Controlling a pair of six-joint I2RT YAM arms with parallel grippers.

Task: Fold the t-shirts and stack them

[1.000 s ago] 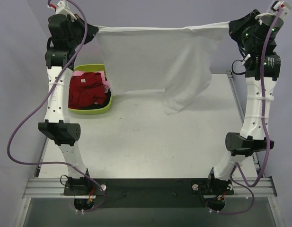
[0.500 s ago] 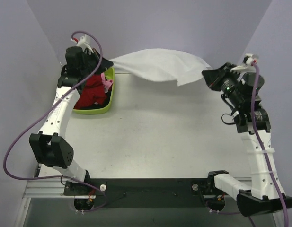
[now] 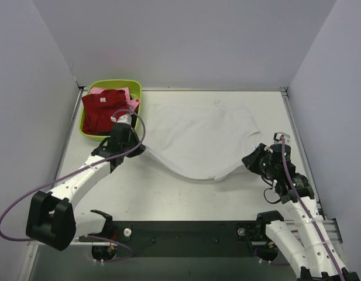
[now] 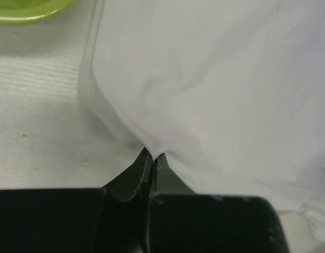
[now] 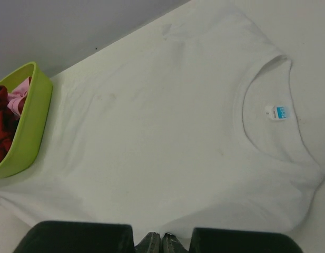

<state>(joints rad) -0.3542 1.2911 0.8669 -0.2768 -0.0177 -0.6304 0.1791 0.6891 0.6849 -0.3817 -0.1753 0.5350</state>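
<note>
The large white t-shirt [image 3: 198,137] lies partly spread on the table, its blue neck label [image 5: 276,112] facing up. My left gripper [image 3: 140,148] is shut on the shirt's left edge [image 4: 220,95], cloth pinched at the tips [image 4: 151,156]. My right gripper [image 3: 249,159] is shut on the shirt's right edge [image 5: 167,132], near the collar side, fingertips together at the frame's bottom [image 5: 162,239]. The dark red t-shirt [image 3: 104,110] and the pink t-shirt [image 3: 97,91] lie bunched in the basin.
The lime-green basin [image 3: 117,82] stands at the back left corner, just left of the white shirt. Purple walls close in the table at back and sides. The black base rail runs along the near edge.
Both arms have swung down and back toward the near side. The white shirt, held stretched high at the back a second ago, now lies with its far part on the table, its near edge still held up. Both grips persist.
</note>
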